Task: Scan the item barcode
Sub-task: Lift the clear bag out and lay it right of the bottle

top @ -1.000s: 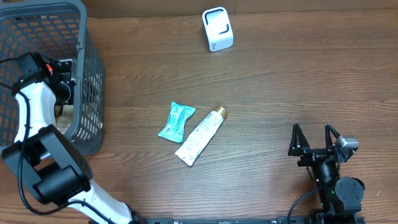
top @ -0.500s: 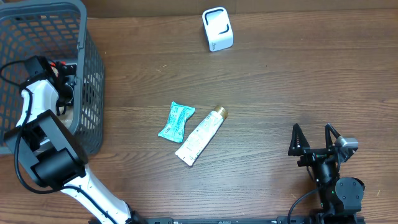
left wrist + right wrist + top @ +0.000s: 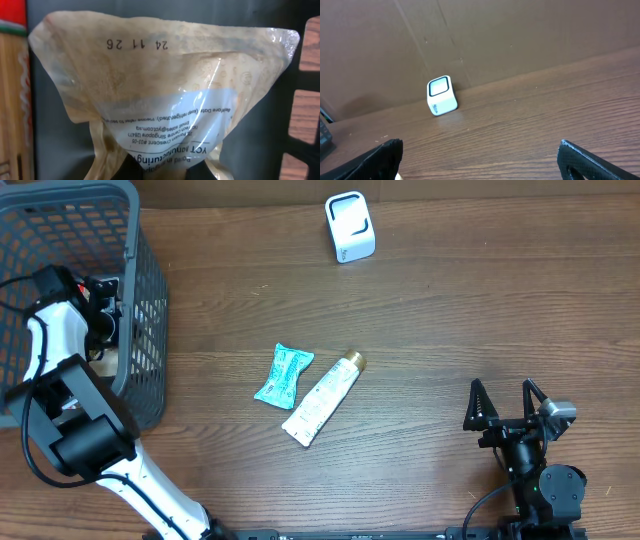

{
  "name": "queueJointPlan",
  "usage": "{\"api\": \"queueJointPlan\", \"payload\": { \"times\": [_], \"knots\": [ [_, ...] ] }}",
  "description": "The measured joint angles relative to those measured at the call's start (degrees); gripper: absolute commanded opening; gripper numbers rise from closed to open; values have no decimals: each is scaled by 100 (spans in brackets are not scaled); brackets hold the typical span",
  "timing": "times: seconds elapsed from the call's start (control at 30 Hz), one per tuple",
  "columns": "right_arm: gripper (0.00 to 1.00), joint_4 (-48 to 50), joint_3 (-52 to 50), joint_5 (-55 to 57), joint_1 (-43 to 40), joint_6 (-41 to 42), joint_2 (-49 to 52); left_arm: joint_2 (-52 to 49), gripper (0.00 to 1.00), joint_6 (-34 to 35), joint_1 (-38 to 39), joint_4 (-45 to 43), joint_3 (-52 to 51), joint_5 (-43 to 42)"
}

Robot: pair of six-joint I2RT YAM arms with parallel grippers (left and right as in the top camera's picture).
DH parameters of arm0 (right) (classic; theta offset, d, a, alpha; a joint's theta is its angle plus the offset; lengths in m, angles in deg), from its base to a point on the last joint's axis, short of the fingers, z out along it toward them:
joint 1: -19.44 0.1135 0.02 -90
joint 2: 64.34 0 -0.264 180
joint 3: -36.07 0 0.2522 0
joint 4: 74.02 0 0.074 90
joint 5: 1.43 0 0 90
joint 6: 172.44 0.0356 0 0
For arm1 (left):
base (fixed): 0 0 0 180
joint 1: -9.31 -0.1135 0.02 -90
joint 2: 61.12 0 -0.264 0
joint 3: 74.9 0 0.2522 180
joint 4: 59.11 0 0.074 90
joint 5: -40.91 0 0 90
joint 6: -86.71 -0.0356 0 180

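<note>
- The pouch [image 3: 165, 85], tan with a clear window and the digits "24 11 26" printed near its top edge, fills nearly the whole left wrist view. Its label text reads upside down there.
- The pouch narrows to a pinched neck at the bottom centre of that frame, where the left gripper [image 3: 108, 320] is clenched on it.
- From overhead, that gripper sits inside the grey basket [image 3: 150, 300] at the upper left of the frame, so the pouch is in the basket too. We can barely make it out through the mesh.
- A red and tan package [image 3: 12, 100] shows along the left edge of the left wrist view, just beside the pouch. We cannot tell whether the two touch.
- On the wooden table [image 3: 450, 310], left of centre in the overhead frame, a teal packet [image 3: 284, 373] and a white tube [image 3: 322, 402] with a gold cap lie side by side, both slanted, well apart from the basket.
- The white scanner [image 3: 350, 227] stands at the top centre of the overhead frame, near the table's far edge.
- The right gripper [image 3: 507, 408] sits at the lower right of the overhead frame with its fingers spread wide and nothing between them. It is well apart from every item.
</note>
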Motion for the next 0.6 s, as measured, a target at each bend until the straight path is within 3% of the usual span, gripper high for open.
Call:
{"api": "queueJointPlan", "payload": {
  "times": [0.23,0.6],
  "knots": [
    [100,0,0,-2,0,0,0,-122,4,533,11,839,647,90],
    [100,-4,0,-2,0,0,0,824,4,1193,50,855,817,85]
  ]
}}
